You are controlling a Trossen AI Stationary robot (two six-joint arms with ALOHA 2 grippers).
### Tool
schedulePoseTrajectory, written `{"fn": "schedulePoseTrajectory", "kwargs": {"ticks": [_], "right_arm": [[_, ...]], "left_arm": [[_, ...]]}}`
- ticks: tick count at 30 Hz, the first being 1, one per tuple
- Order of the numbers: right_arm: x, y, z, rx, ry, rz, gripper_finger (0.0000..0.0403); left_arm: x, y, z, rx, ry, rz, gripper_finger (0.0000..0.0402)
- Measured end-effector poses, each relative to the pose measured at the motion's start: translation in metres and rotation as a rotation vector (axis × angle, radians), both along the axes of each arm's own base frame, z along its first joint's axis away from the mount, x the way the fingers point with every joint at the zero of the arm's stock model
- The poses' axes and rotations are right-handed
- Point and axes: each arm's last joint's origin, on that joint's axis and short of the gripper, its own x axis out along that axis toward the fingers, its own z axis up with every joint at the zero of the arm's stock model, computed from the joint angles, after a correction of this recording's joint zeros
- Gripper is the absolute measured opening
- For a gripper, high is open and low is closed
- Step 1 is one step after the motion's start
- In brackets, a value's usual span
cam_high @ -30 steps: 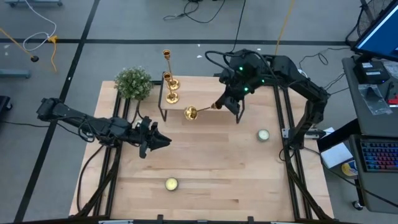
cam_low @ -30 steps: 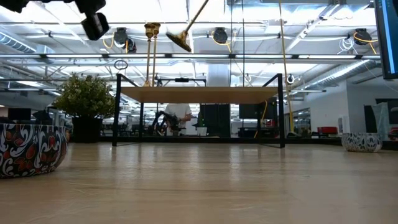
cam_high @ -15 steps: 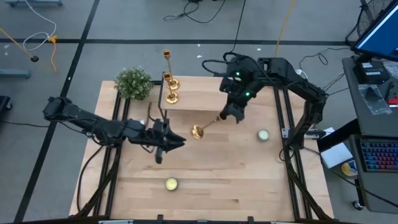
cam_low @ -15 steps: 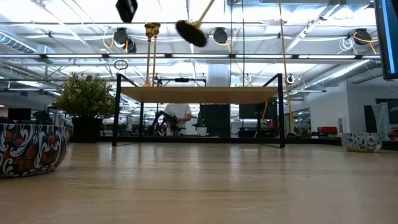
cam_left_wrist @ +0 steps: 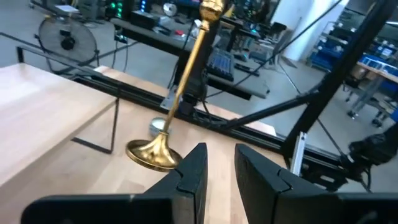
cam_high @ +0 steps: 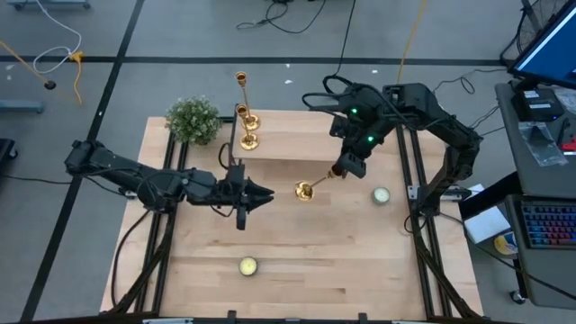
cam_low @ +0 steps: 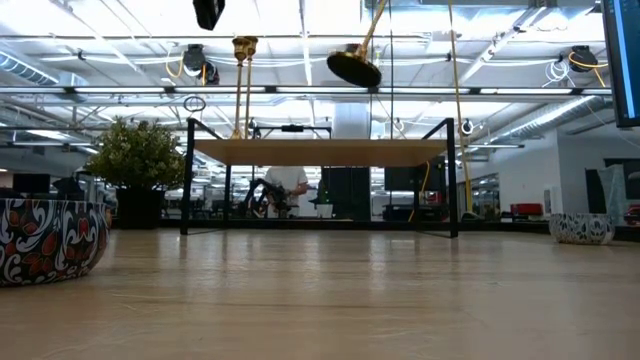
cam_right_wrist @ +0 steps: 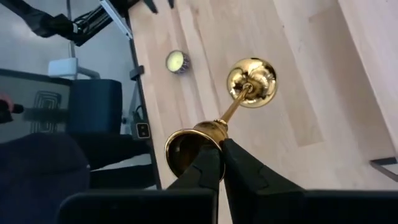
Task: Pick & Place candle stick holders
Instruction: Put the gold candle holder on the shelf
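My right gripper (cam_high: 346, 167) is shut on a gold candlestick (cam_high: 317, 181) and holds it in the air in front of the low shelf (cam_high: 279, 147). Its round base (cam_high: 304, 190) points toward the table's left. The base also shows in the low view (cam_low: 353, 68). Two more gold candlesticks (cam_high: 241, 97) (cam_high: 246, 129) stand upright on their bases at the shelf's left end. My left gripper (cam_high: 264, 193) is a little open and empty, just left of the held base (cam_left_wrist: 152, 153) and apart from it. My right gripper pinches the candlestick's top end, at the cup (cam_right_wrist: 186, 148), between its two fingers (cam_right_wrist: 210, 169). The fingers point along the stem (cam_right_wrist: 233, 110), slanting down toward the table's left. The candlestick is lifted clear and tilted, with its base (cam_right_wrist: 252, 78) lowest.
A green plant (cam_high: 193, 119) stands at the shelf's left. One tin candle (cam_high: 247, 265) sits near the front edge and another (cam_high: 382, 194) at the right. Black frame rails (cam_high: 409, 180) run along both table sides. A person (cam_low: 286, 188) shows far behind.
My right gripper has carried the candlestick from over the shelf toward the table's near right, with the base swinging out over the bare table. My left gripper has gone toward the table's right, toward the candlestick's base but still short of it.
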Motion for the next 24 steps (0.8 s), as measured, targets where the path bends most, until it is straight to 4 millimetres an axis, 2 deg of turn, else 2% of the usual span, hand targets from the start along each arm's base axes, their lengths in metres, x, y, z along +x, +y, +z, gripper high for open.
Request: {"fn": "schedulePoseTrajectory", "kwargs": {"ticks": [12, 24], "right_arm": [[0.017, -0.002, -0.013, -0.040, 0.021, 0.065, 0.0000], [0.041, 0.006, -0.045, -0.069, 0.070, 0.188, 0.0000]], "left_arm": [[0.010, -0.005, -0.012, 0.018, 0.029, 0.096, 0.0081], [0.010, -0.002, -0.008, 0.210, 0.009, 0.213, 0.0081]]}}
